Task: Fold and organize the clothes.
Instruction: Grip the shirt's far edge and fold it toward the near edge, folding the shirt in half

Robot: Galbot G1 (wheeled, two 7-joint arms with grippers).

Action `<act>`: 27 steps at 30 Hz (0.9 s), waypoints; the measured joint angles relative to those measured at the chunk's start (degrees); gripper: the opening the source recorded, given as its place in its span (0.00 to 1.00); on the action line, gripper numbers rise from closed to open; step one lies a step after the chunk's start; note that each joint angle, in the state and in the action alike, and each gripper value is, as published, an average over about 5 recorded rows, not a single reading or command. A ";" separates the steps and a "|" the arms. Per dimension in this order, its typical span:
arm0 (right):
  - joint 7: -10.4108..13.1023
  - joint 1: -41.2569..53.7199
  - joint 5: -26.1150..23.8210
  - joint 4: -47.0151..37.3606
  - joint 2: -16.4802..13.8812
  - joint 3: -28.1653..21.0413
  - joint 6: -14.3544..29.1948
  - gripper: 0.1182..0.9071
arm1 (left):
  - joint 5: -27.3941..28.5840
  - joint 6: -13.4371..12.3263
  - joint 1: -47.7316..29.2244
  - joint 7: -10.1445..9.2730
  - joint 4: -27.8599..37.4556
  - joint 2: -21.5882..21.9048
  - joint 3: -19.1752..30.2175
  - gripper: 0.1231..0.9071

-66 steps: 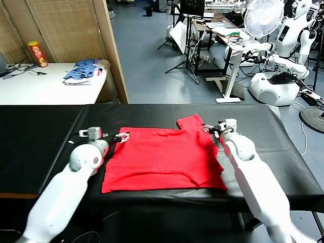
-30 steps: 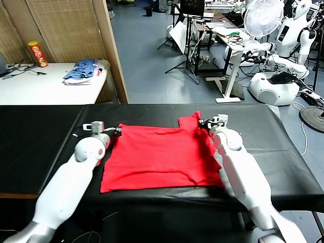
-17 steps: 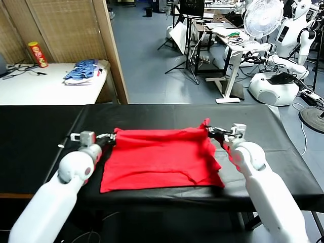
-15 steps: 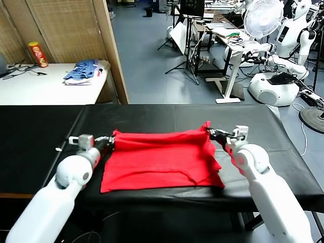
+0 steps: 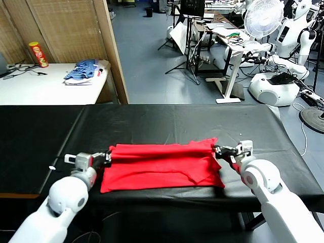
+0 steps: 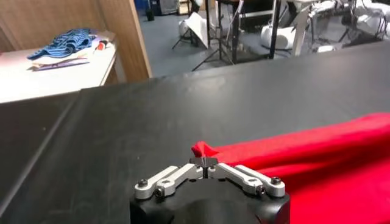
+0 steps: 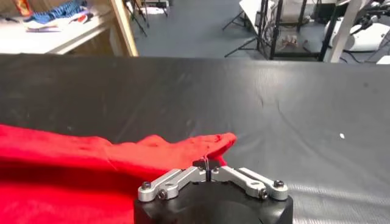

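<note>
Robotics lab (white robots [image 5: 276, 83] parked behind)

We see a red T-shirt [image 5: 162, 164] lying on the black table [image 5: 177, 119]. Our left gripper [image 5: 107, 156] pinches the shirt's edge at nine o'clock. Our right gripper [image 5: 218, 150] pinches the edge at three o'clock. The top part looks folded toward us, though we can't be sure. A blue striped heap [image 5: 83, 70] sits at eleven o'clock.
</note>
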 joint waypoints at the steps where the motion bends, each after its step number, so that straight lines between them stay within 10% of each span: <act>1: 0.02 -0.50 -0.25 0.53 -0.05 0.06 0.00 0.01 | 0.49 0.02 0.55 0.02 -0.32 0.00 -0.10 0.00; 10: -0.57 -5.24 -3.65 4.49 -0.35 1.30 0.00 0.01 | 3.77 0.71 4.65 0.02 -1.95 -0.64 -0.26 0.00; 14: -0.70 -7.01 -3.59 5.92 -0.21 3.18 0.00 0.18 | 3.74 1.72 5.63 -0.26 -2.74 -0.74 -0.46 0.02; 22: 0.93 -5.80 -3.84 5.52 1.44 7.37 0.01 0.73 | 2.39 1.84 6.16 0.14 -4.82 -0.37 -2.58 0.47; 27: 1.67 -1.71 -7.18 1.13 4.70 5.94 0.01 0.86 | -1.33 1.84 3.56 0.12 -3.06 -1.50 -3.18 0.80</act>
